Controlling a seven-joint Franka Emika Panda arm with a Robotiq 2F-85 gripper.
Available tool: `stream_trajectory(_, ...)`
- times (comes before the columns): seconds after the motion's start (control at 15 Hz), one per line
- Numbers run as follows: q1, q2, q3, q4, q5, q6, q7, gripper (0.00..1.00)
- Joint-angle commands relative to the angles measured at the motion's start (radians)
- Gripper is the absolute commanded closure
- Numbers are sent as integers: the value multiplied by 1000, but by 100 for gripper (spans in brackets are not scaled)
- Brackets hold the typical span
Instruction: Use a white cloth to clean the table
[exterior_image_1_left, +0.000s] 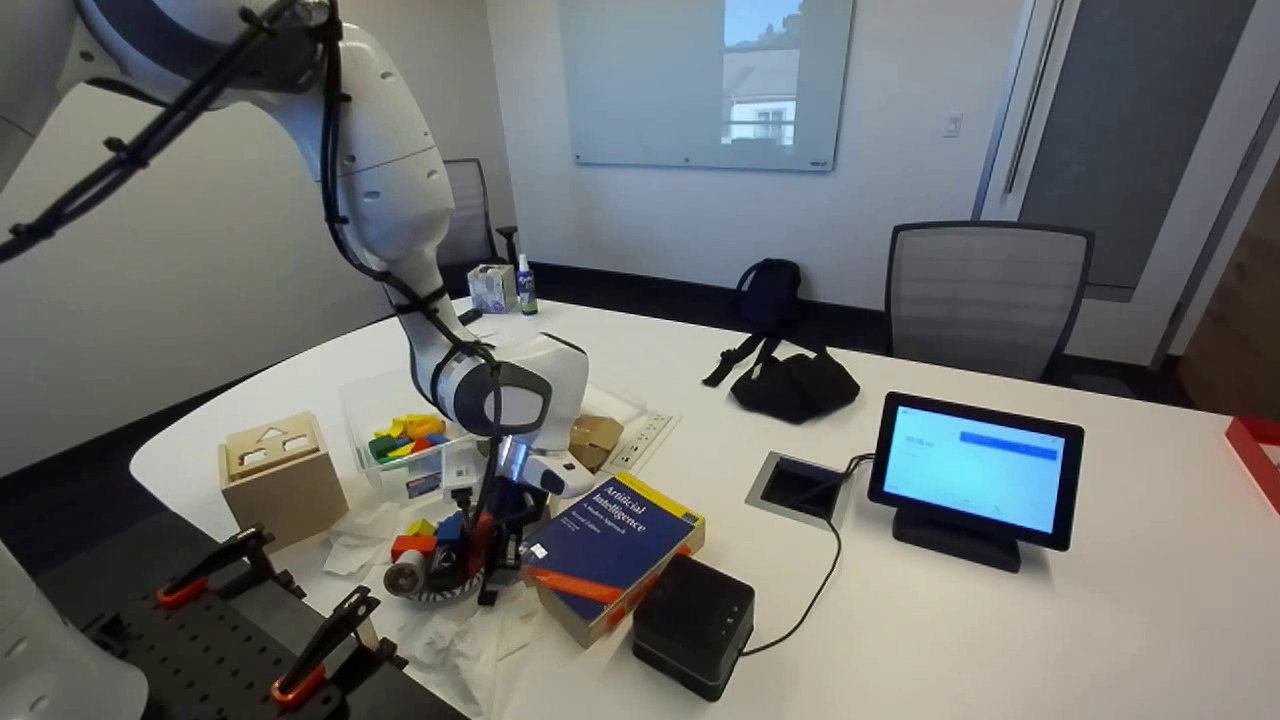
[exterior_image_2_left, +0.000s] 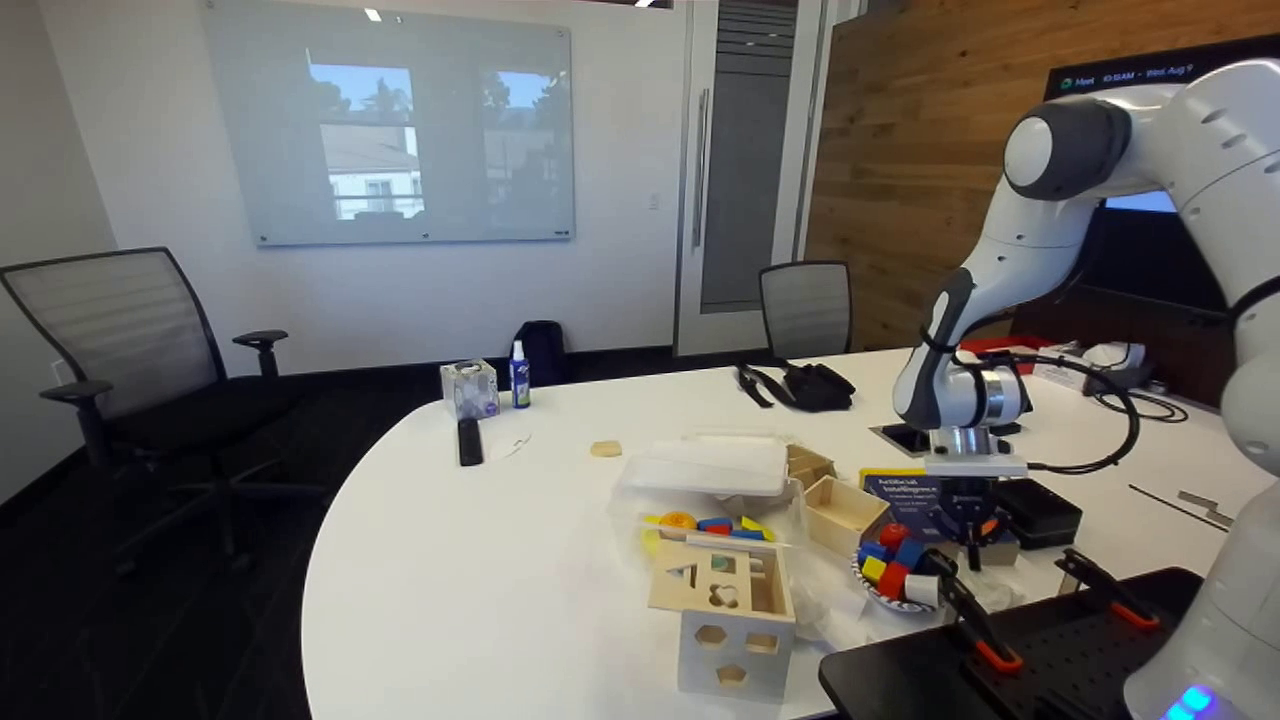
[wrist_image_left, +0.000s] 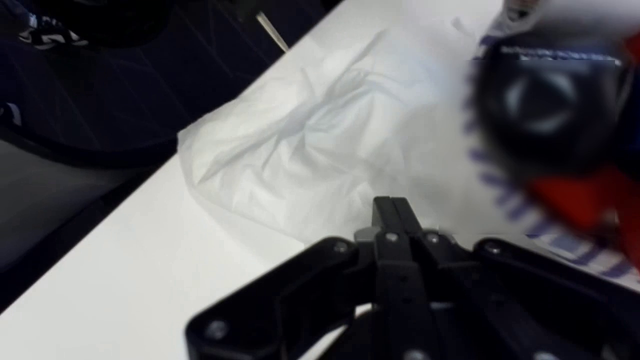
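The white cloth (wrist_image_left: 310, 150) lies crumpled near the edge of the white table (wrist_image_left: 115, 280) in the wrist view. It shows as a thin, wrinkled sheet (exterior_image_1_left: 450, 650) in an exterior view, in front of a bowl of blocks. My gripper (wrist_image_left: 390, 199) points down over the cloth's near side, its two fingers pressed together with nothing visible between them. Whether the fingertips touch the cloth, I cannot tell. In an exterior view the gripper (exterior_image_1_left: 488, 598) stands between the bowl and a blue book; it also shows low by the bowl in an exterior view (exterior_image_2_left: 975, 562).
Right beside the gripper are the striped bowl (exterior_image_2_left: 903, 605) with colored blocks and the thick book (exterior_image_1_left: 610, 540). A black box (exterior_image_1_left: 693, 625), a wooden shape sorter (exterior_image_2_left: 735, 655), a clear bin (exterior_image_1_left: 365, 465) and a tablet (exterior_image_1_left: 975, 465) also stand on the table. Clamps (exterior_image_1_left: 330, 640) stick up near the base.
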Motion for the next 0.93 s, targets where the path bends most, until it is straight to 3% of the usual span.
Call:
stream_trajectory(0.0, -41, -5, -18, -22, -4, -100, -69, 100)
stream_trajectory(0.27, -37, -25, -90, -33, -18, -85, -29, 100)
stream_trajectory(0.67, 51, -42, -239, -21, -134, -47, 117, 100)
stream_trajectory(0.87, 82, -56, -258, -17, -167, -27, 171, 100)
